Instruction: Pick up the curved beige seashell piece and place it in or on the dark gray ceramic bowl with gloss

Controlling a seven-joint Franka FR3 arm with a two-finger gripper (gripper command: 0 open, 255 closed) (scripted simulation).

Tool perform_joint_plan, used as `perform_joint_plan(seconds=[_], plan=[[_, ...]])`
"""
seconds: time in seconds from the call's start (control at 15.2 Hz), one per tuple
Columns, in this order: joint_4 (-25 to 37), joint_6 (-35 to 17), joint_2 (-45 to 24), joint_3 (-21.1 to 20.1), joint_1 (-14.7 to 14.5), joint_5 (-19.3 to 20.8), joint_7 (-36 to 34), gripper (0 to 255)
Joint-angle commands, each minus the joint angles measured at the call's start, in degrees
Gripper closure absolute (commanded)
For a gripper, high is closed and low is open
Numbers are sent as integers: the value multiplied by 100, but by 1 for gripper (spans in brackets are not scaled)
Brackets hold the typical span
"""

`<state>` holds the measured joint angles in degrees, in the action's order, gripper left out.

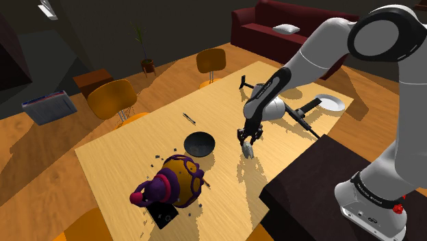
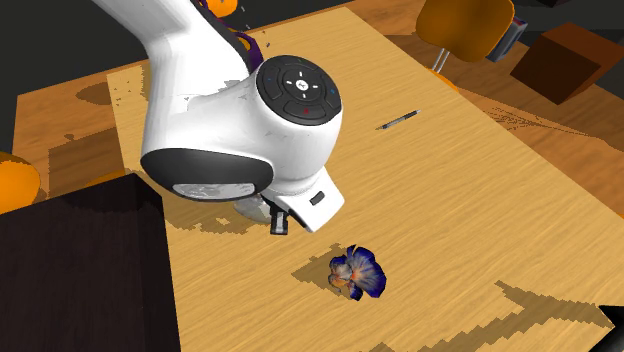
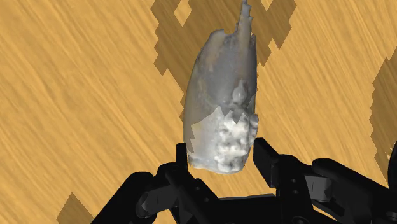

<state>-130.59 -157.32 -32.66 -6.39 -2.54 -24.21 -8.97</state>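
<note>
A curved, pale grey-beige seashell piece [image 3: 219, 108] sits between my gripper's [image 3: 222, 159] two black fingers, which press against its sides near its knobbly end. Its pointed end sticks out past the fingertips over the wooden table [image 3: 76, 95]. In the shoulder view the gripper [image 1: 247, 142] points down, low over the table, with the shell [image 1: 249, 152] at its tips. The dark glossy bowl [image 1: 199, 143] stands empty on the table, a short way toward the shoulder view's left of the gripper.
A purple and yellow toy [image 1: 174, 181] lies nearer the table's front. A pen [image 1: 189, 118] lies behind the bowl. A black and white gadget [image 1: 277, 106] and a white plate [image 1: 330, 103] sit behind the gripper. The dark stand [image 1: 321, 185] borders the table. A blue-orange object [image 2: 357, 272] lies on the table.
</note>
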Motion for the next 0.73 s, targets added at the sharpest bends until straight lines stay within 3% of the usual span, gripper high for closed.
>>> perform_joint_plan(seconds=[0.0,0.66], plan=[[-40,56,83,11,-13,13,-25,255],[-286,629,909,146,-107,187,-282,255]])
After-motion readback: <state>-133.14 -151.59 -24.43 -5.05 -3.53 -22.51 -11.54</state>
